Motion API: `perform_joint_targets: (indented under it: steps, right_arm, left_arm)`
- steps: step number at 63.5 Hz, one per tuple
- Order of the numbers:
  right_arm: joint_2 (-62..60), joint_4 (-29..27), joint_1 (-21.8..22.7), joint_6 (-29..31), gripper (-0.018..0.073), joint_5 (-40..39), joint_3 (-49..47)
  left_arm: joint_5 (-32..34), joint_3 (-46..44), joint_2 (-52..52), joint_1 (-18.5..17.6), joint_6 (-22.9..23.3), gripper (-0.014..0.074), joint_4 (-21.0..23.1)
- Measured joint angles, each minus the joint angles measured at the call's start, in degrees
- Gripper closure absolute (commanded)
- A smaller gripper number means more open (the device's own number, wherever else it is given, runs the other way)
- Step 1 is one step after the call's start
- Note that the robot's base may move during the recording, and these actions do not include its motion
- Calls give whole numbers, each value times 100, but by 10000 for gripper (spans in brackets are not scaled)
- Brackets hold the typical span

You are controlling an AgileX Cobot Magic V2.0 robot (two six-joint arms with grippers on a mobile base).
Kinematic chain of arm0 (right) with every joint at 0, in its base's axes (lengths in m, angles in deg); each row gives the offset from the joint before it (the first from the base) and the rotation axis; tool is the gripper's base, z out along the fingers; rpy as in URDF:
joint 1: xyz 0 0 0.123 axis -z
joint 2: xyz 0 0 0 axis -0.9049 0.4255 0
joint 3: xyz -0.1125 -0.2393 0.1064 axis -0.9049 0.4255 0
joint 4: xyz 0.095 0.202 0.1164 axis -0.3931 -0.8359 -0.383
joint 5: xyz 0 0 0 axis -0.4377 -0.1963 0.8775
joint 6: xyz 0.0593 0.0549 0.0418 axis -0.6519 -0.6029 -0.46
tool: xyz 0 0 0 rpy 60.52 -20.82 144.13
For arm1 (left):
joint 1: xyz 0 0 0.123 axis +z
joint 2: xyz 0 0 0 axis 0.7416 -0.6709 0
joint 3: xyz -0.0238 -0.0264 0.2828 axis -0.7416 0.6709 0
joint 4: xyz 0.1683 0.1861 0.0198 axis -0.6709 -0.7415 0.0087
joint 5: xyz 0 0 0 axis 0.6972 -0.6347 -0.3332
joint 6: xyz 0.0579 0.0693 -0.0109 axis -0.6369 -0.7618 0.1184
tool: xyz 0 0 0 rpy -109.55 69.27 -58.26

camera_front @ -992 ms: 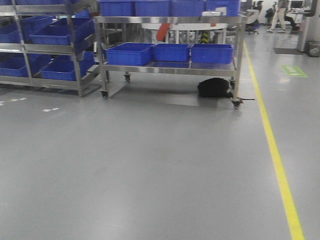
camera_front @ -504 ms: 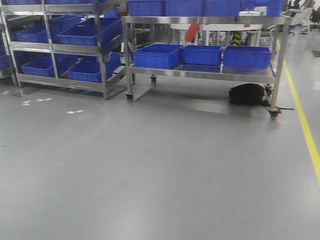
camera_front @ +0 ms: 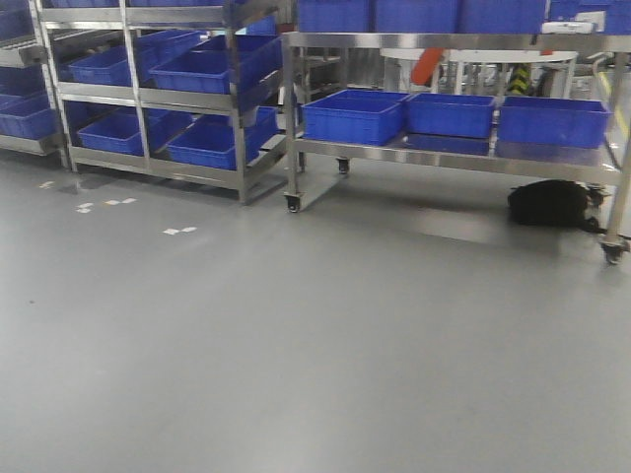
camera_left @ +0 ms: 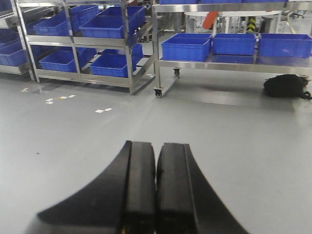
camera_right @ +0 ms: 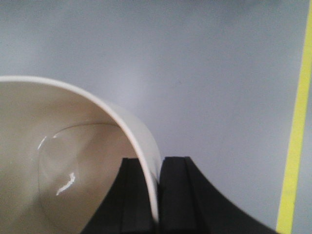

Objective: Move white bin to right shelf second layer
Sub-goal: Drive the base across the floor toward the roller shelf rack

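Right tool pinches the wall of the cream-white smooth plastic bin — tub fills lower left of the wrist frame. Left tool closed, empty. Stainless-steel shelves stand across the upper front frame — well ahead over grey floor.

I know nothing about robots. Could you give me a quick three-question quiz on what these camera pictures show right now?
1. True or false: the right end effector is shut on the wall of the white bin.
2. The left end effector is: A) wide open; B) shut with nothing in it; C) shut on the white bin.
3. Fill in the blank: in the right wrist view, the floor line beside the bin is ____ in colour.

Key: 1 true; 2 B; 3 yellow.
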State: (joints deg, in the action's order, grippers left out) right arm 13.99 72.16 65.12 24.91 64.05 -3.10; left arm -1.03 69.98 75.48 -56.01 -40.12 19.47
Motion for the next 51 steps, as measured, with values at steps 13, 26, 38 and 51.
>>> perform_joint_targets:
  steps: [13,26,38,51]
  right_arm:
    - [0,0,0,0,399,0,0]
    - [0,0,0,0,399,0,0]
    - [0,0,0,0,399,0,0]
    - [0,0,0,0,399,46,0]
  left_arm:
    - [0,0,0,0,0,512,0]
    - [0,0,0,0,0,512,0]
    - [0,0,0,0,0,512,0]
    - [0,0,0,0,0,512,0]
